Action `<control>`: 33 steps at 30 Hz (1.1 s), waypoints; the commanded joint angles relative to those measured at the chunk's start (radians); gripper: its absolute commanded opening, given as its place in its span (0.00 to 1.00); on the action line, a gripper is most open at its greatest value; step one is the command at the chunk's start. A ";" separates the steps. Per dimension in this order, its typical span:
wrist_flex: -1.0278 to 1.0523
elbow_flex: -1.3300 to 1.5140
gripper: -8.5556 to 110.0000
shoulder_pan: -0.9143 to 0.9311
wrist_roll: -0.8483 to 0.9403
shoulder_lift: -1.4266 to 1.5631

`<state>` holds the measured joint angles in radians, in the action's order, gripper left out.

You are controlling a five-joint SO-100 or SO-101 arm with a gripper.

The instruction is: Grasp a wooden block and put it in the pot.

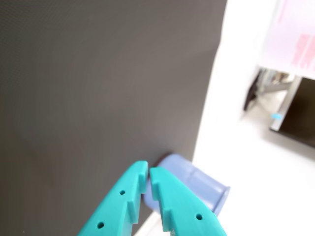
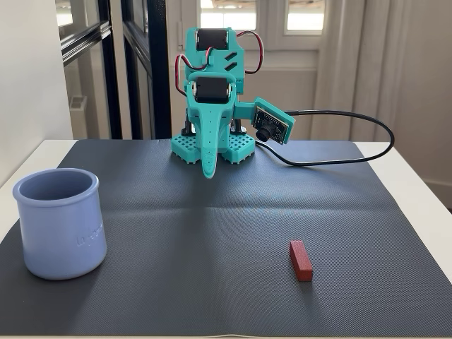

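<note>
Nothing of the task is done yet, judging from how things lie. The small dark red rectangular wooden block lies flat on the dark grey ribbed mat that covers the white counter, at the near right in the fixed view, untouched and well apart from everything else. The light periwinkle-blue cylindrical pot stands upright at the near left of the mat, and as much of its inside as can be seen looks empty; the wrist view catches it low in the picture, just behind the fingertips.

The teal plastic tool hangs folded down at the far side of the mat, close in front of the arm's base, with its tip pointing at the mat. Its two fingers sit narrow, almost touching, and they hold nothing. The reach, the grasp, the carry and the drop are all left.

The pot's side carries faint embossed lettering, too shallow to read. No other legible writing shows.
</note>
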<state>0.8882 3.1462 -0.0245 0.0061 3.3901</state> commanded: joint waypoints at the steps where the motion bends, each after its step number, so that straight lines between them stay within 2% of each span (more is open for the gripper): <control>1: 0.000 -0.003 0.07 -0.006 -0.003 0.008; 24: -0.009 -0.009 0.08 -0.005 -0.009 -0.008; 33: -0.170 -0.232 0.08 -0.075 -0.040 -0.410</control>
<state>0.7547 3.0265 -0.0798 -0.0077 3.0618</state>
